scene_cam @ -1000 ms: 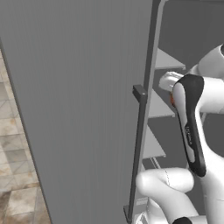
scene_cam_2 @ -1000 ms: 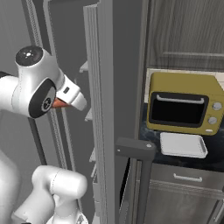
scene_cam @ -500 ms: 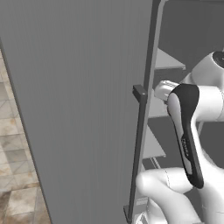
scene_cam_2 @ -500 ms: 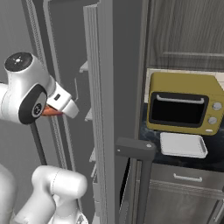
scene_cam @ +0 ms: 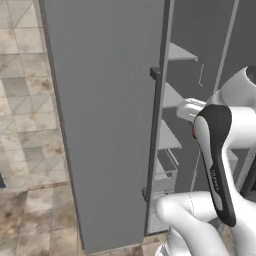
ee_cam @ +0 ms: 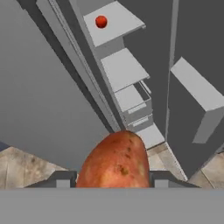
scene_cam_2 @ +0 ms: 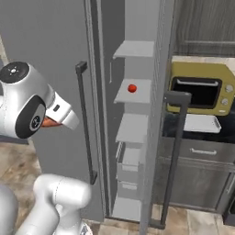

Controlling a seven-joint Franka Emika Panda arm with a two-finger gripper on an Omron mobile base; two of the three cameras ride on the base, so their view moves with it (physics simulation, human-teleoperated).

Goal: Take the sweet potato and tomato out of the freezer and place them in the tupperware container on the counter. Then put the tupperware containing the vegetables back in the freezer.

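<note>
My gripper [ee_cam: 114, 181] is shut on the sweet potato [ee_cam: 116, 159], an oblong orange-red lump that bulges up between the fingertips. In the right base view the gripper [scene_cam_2: 54, 120] hangs left of the open freezer [scene_cam_2: 137, 48], with the sweet potato [scene_cam_2: 48, 122] poking out under the hand. The tomato [scene_cam_2: 132, 88] sits on a middle shelf inside the freezer; it is also far off at the top of the hand view [ee_cam: 101, 21]. The white tupperware container [scene_cam_2: 198, 123] lies on the dark counter [scene_cam_2: 227, 134] below the microwave.
The freezer's big left door [scene_cam: 105, 110] stands shut beside the arm, its bar handle [scene_cam_2: 85, 124] close to the hand. The right door's handle [scene_cam_2: 176, 151] stands between me and the counter. A mustard-yellow microwave [scene_cam_2: 202, 89] sits behind the tupperware. A tiled floor lies below.
The hand has drawn back out of the freezer, leftward and slightly down, with the sweet potato still in it. The right base view has shifted and the freezer's shelves now show.
</note>
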